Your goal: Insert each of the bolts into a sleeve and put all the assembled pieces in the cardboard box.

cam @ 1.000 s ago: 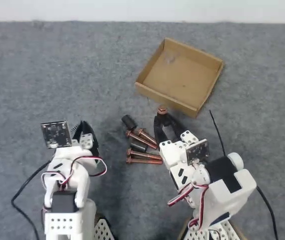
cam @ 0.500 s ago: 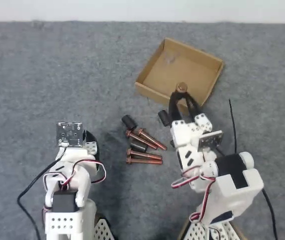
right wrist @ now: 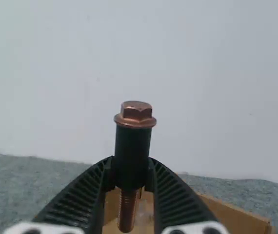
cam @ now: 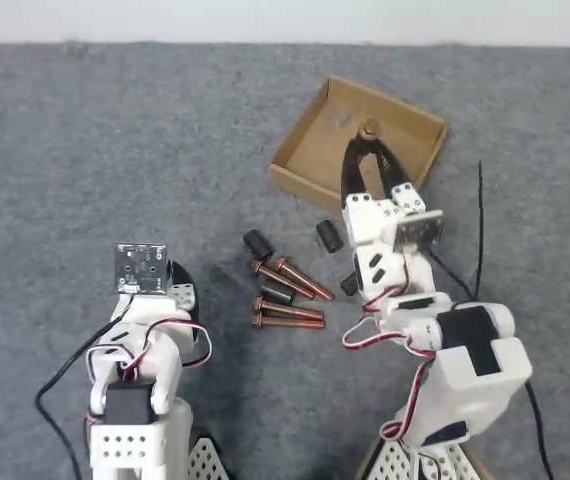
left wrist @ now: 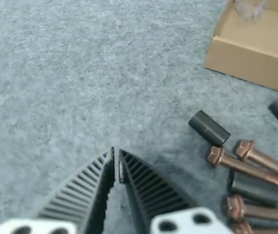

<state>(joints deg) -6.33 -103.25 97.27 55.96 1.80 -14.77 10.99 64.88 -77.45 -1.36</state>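
The desk (cam: pixel 55 200) is covered in grey, short-piled carpet (cam: pixel 525 110) (evenly lit, soft shadows) — along its far edge rises a plain white wall (cam: pixel 265 18).

Soft, even light is falling from overhead, making the grey carpet (cam: pixel 115 130) bright. The cardboard box (cam: pixel 315 192) and the loose bolts (cam: pixel 290 312) are throwing only faint, short shadows. The sleeved bolt (right wrist: pixel 132 146) between my right fingers (right wrist: pixel 75 200) is catching a dull copper glint against the white wall (right wrist: pixel 56 58), which is glowing evenly.

Overhead and 2 close wrist views share the cardboard box (cam: pixel 310 188).
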